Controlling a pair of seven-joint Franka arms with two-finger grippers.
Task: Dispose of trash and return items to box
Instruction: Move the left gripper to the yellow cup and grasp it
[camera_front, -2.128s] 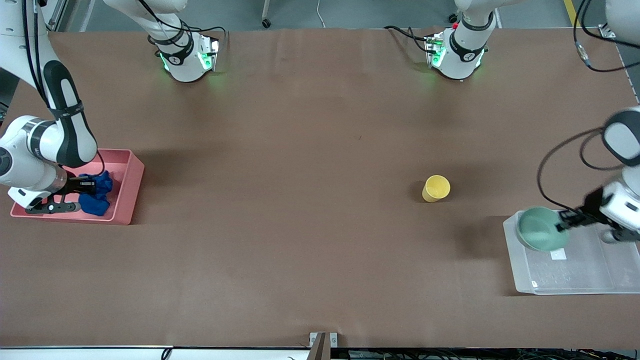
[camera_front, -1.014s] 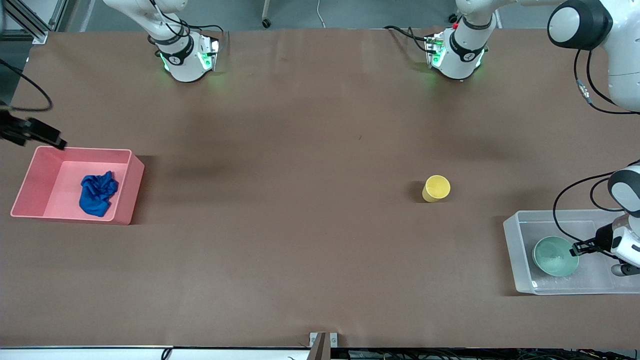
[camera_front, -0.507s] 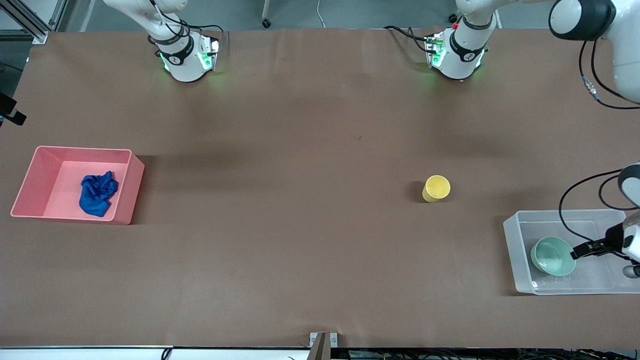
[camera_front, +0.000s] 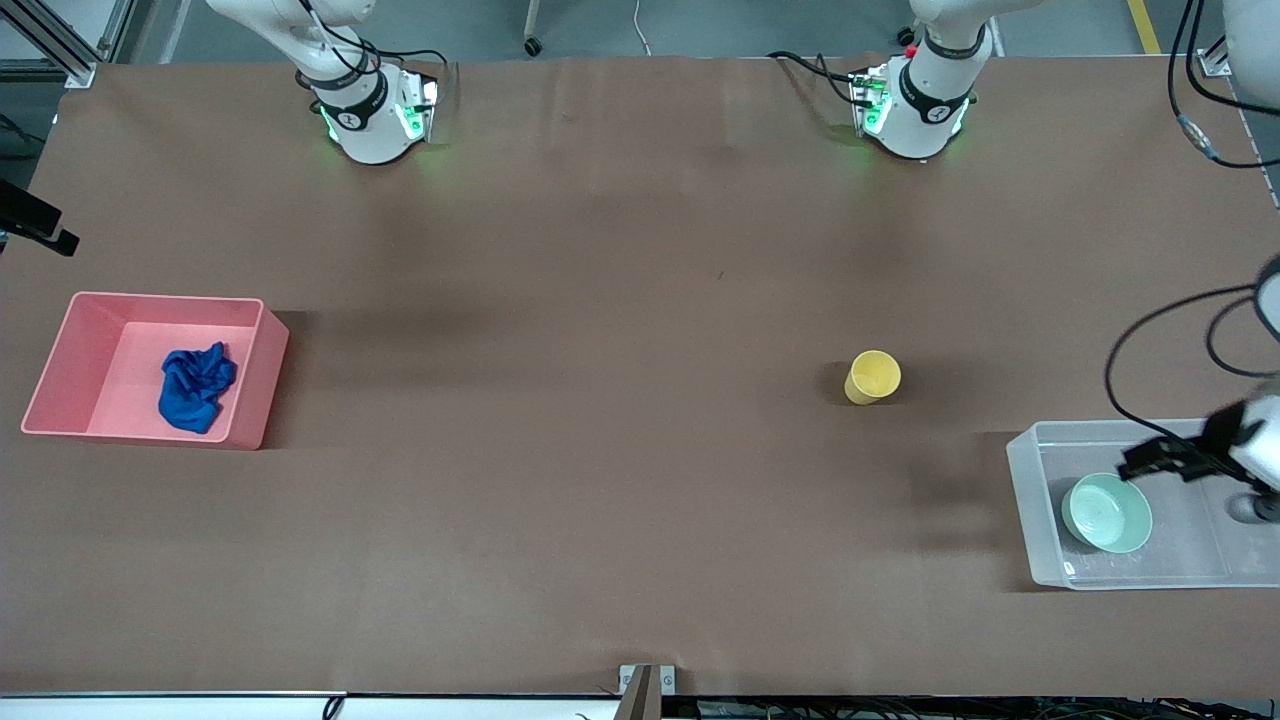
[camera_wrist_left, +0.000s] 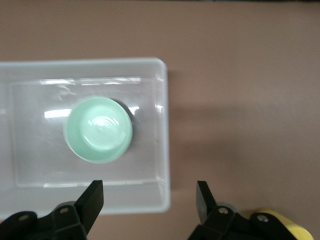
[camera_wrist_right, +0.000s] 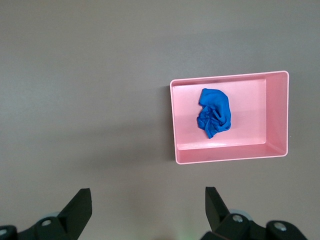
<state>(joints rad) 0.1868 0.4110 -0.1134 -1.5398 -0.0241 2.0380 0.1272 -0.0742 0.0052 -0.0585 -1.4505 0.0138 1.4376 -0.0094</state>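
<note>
The mint-green bowl (camera_front: 1106, 512) (camera_wrist_left: 98, 129) lies upright inside the clear box (camera_front: 1022, 490) (camera_wrist_left: 163, 150) at the left arm's end of the table. My left gripper (camera_front: 1146, 460) (camera_wrist_left: 149, 200) hangs open and empty above the box, over its wall that faces the yellow cup. That cup (camera_front: 872, 377) (camera_wrist_left: 287, 227) stands on the table, apart from the box and farther from the front camera. The trash, a deep blue wad of cloth (camera_front: 195, 388) (camera_wrist_right: 214, 113), rests in the pink bin (camera_front: 262, 375) (camera_wrist_right: 279, 115). My right gripper (camera_front: 45, 232) (camera_wrist_right: 147, 205) is open and empty, high up, beside the bin.
The brown table top (camera_front: 600, 400) stretches wide between the pink bin and the yellow cup. Both arm bases (camera_front: 375, 110) (camera_front: 915, 105) stand at the edge farthest from the front camera. A black cable (camera_front: 1120, 380) loops above the box.
My left gripper has opened, let go of the bowl in the box, and lifted a little. The right gripper has risen high up at the table's edge beside the bin.
</note>
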